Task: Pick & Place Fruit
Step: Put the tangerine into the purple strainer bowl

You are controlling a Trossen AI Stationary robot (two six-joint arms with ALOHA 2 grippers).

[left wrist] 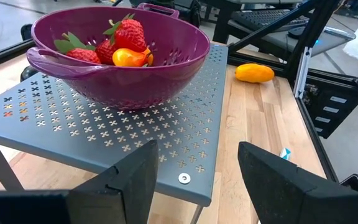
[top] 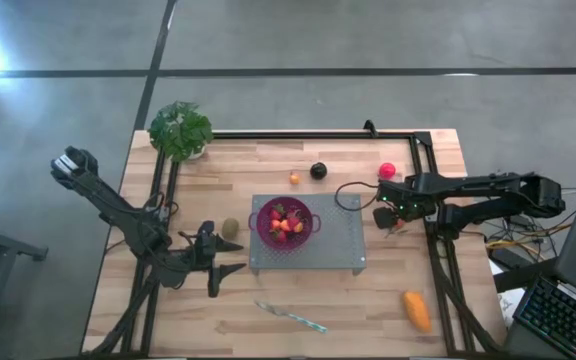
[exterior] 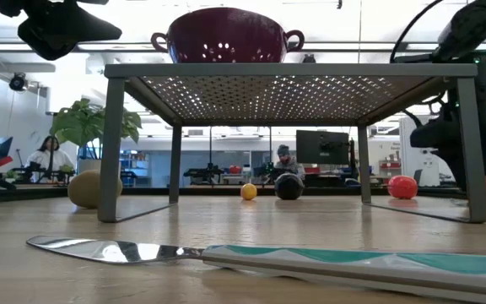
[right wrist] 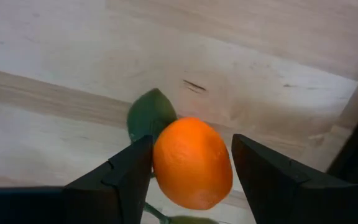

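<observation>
Nearest the low camera lies a slim knife [exterior: 251, 257] with a shiny metal blade and a teal-striped handle, close to the front edge of the pale wooden table [top: 268, 160]. Behind it stands a grey perforated metal rack [top: 340, 245] on four legs, carrying a glossy purple colander [top: 286, 222] with drain holes and two handles; red strawberries [left wrist: 118, 38] and a small orange piece rest inside.

Over by the table's right edge, just beside the rack, the right gripper [right wrist: 191, 168] has its dark fingers on either side of a round, smooth orange fruit [right wrist: 192, 163] with green leaves beneath it; one finger touches it, and I cannot tell whether the other does.

The left gripper [top: 226, 258] hovers off the rack's front-left corner, fingers apart and empty, with the rack's edge directly before it.

An olive kiwi [top: 230, 228] sits left of the rack. Behind the rack lie a tiny orange ball [top: 294, 179], a dark plum [top: 318, 171] and a pink-red ball [top: 387, 171]. An oblong orange fruit [top: 417, 310] lies near the front-right corner, and a leafy plant [top: 180, 129] occupies the back-left corner.
</observation>
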